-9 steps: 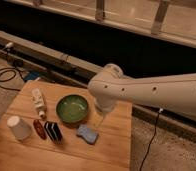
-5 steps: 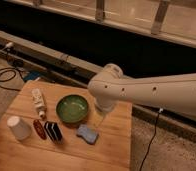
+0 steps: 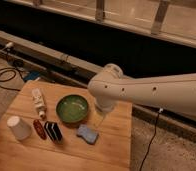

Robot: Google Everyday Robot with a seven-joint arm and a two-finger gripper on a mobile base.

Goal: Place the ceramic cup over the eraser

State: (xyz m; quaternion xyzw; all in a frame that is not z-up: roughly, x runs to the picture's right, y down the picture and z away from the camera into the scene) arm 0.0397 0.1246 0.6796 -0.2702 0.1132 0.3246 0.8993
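our pincer (image 3: 100, 119) hangs spread apart and empty beside the bowl (image 3: 72, 109); we see the cup (image 3: 18, 127) and eraser (image 3: 53, 131) farther left.

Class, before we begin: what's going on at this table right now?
A one-armed robot reaches in from the right. Its gripper hangs open and empty just right of the green bowl, holding nothing. The cup sits near the left edge of the table, and the eraser lies uncovered a little to its right. Neither is being handled.
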